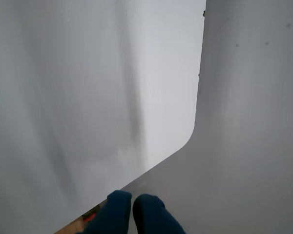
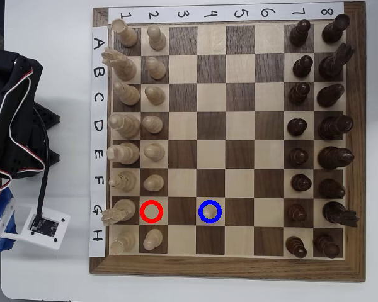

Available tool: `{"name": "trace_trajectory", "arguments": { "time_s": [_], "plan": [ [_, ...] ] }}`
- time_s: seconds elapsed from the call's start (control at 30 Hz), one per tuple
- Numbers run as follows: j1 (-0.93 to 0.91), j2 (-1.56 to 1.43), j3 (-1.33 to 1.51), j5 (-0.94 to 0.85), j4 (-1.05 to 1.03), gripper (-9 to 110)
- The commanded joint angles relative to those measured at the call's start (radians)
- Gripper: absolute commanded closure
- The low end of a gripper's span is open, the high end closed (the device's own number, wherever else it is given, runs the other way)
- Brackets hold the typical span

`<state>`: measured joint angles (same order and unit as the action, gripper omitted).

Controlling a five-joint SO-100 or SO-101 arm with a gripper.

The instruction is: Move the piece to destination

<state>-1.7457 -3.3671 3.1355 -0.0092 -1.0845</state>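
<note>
**Desk:** Item one, the hand?

**Operator:** The hand (image 1: 132, 208): in the wrist view its two dark blue fingertips (image 1: 118, 210) are pressed together with nothing between them. It hangs over the bare white tabletop (image 2: 50, 277). The black arm (image 2: 12, 119) is folded off the left edge of the wooden chessboard (image 2: 227, 269) in the overhead view.

**Desk:** Item two, the piece?

**Operator:** The small pale cream wooden pawn with a round head (image 2: 210, 212) appears to stand upright inside the blue ring (image 2: 201, 206) on square G4. I see it head-on from above, so its long axis points at the camera. I judge the move done. The red ring (image 2: 152, 203) on G2 encloses an empty square.

**Desk:** Bearing from the hand?

**Operator:** In the overhead view the pawn lies to the right of the hand, across the board's first three files and roughly level with row G. Any further reach would have to clear the pale knight (image 2: 115, 214) on G1.

**Desk:** Counts?

**Operator:** The counts are as follows:
- Pale pawns: eight, seven of them in file 2 (image 2: 152, 126).
- Dark brown pawns (image 2: 296, 126): eight.
- Taller pieces: eight pale and eight dark.
- Rings: two.
</note>
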Motion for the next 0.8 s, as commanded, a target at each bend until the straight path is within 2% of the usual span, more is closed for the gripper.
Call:
{"name": "trace_trajectory", "arguments": {
  "time_s": [0.0, 0.77],
  "plan": [
    [-0.014, -0.06, -0.008, 0.021, 0.0, 101],
    [-0.025, -0.06, -0.008, 0.032, 0.0, 101]
  ]
}}
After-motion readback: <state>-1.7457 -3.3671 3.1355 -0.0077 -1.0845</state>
